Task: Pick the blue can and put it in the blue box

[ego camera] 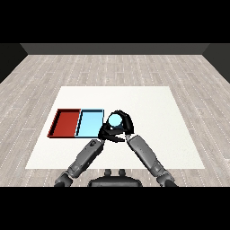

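Blue can (pixel 115 119): pale blue round top seen from above, sides mostly hidden by black fingers. Stood upright, just right of the light blue tray (pixel 90 122), close to its right rim, outside it. Whether resting on the white worktop (pixel 152 117) or lifted off it, impossible to tell.

Right hand (pixel 126 124): curled round the can from the right and from behind, grasping it.

Left hand (pixel 105 132): at the near right corner of the light blue tray, touching or nearly touching the can from the near-left side. Fingers merged with those of the other hand; released or clenched, impossible to tell.

Light blue tray: flat, shallow, dark-rimmed, lay on the worktop, nothing seen inside. Red tray (pixel 65 122): touching the light blue tray on its left side, same shape, likewise nothing seen inside.
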Available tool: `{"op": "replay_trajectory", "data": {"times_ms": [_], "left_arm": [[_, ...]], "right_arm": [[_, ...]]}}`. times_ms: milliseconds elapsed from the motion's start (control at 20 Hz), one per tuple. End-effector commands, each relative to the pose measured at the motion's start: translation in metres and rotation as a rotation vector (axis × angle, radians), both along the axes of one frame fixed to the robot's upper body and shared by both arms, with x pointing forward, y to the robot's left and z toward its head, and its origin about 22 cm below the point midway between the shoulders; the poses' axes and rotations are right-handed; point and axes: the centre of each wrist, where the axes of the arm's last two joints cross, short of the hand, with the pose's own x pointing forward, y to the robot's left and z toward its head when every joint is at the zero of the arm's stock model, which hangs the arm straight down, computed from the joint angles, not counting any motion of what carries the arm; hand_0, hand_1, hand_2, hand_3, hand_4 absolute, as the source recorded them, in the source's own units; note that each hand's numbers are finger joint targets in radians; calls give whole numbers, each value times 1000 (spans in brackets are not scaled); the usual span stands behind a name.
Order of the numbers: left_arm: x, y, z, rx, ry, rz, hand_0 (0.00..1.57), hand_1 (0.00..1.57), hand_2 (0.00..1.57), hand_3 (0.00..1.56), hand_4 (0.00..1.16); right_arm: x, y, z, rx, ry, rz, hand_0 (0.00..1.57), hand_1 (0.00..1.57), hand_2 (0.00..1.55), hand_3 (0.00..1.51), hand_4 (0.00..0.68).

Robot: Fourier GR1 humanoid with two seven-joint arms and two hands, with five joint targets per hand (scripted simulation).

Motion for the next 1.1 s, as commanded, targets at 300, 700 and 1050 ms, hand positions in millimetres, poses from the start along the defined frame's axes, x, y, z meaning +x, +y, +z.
{"op": "replay_trajectory", "data": {"times_ms": [300, 700, 1050], "left_arm": [[19, -22, 9, 60, 61, 105, 0, 0, 103, 0, 602], [-5, -18, -15, -89, 83, 124, 1571, 1571, 1571, 1516, 935], [7, -18, -8, -117, -41, 147, 1571, 1571, 1571, 1527, 1095]], "right_arm": [[-18, -2, -16, 104, 13, 29, 1469, 1469, 1454, 1393, 607], [8, 14, -4, 149, 5, 23, 1456, 1456, 1442, 1398, 627], [-7, 10, 4, 195, 30, 57, 1286, 1286, 1347, 1292, 473]]}}
